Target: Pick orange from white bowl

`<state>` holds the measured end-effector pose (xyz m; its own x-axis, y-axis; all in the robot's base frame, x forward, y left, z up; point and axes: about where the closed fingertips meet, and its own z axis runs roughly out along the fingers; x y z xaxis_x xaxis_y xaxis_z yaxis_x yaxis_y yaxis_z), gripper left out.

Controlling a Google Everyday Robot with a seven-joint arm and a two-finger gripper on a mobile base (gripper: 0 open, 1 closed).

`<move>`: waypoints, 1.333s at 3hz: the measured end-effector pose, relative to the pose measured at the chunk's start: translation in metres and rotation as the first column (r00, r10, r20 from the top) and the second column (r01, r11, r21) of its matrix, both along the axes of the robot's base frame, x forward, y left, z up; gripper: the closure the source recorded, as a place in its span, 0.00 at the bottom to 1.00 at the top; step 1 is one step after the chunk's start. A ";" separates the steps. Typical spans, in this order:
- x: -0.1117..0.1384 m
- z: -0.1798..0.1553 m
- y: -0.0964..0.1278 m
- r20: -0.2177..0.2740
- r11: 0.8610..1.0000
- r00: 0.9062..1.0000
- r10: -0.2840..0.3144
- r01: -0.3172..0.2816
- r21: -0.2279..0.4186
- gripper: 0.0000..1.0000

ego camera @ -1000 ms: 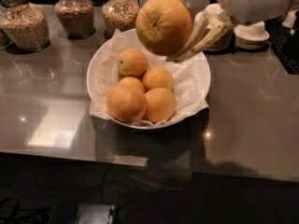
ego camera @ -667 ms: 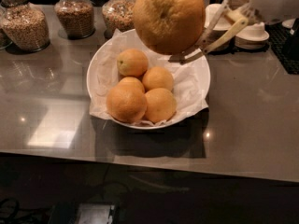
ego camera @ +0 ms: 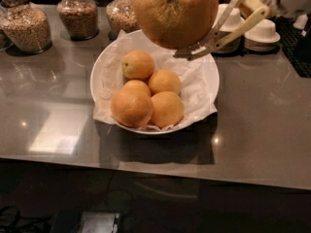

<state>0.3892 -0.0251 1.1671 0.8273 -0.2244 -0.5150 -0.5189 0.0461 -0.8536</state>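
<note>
My gripper [ego camera: 194, 50] is shut on an orange [ego camera: 176, 12] and holds it high above the white bowl [ego camera: 104, 64], close to the camera at the top middle. The cream fingers [ego camera: 228, 30] reach in from the upper right and clasp the orange's lower right side. The bowl is lined with crinkled white paper [ego camera: 199, 89] and holds several more oranges [ego camera: 146, 98] near its middle. The top of the held orange is cut off by the frame's edge.
The bowl stands on a glossy grey counter [ego camera: 262, 125]. Three glass jars of grain [ego camera: 26, 25] line the back left. Stacked small white bowls and plates [ego camera: 261, 33] stand at the back right. The counter's front edge runs along the bottom.
The gripper has lifted the orange higher and toward the camera, so it looks larger and now sits at the frame's top. The bowl and its oranges have not moved.
</note>
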 end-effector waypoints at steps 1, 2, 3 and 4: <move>0.000 -0.013 0.006 -0.004 1.000 1.000 -0.017 0.017 -0.017 1.00; -0.002 -0.038 0.014 -0.021 1.000 1.000 -0.018 0.018 0.016 1.00; -0.004 -0.065 0.022 -0.052 0.998 0.999 0.012 -0.009 0.059 1.00; -0.004 -0.065 0.022 -0.052 0.998 0.999 0.012 -0.009 0.059 1.00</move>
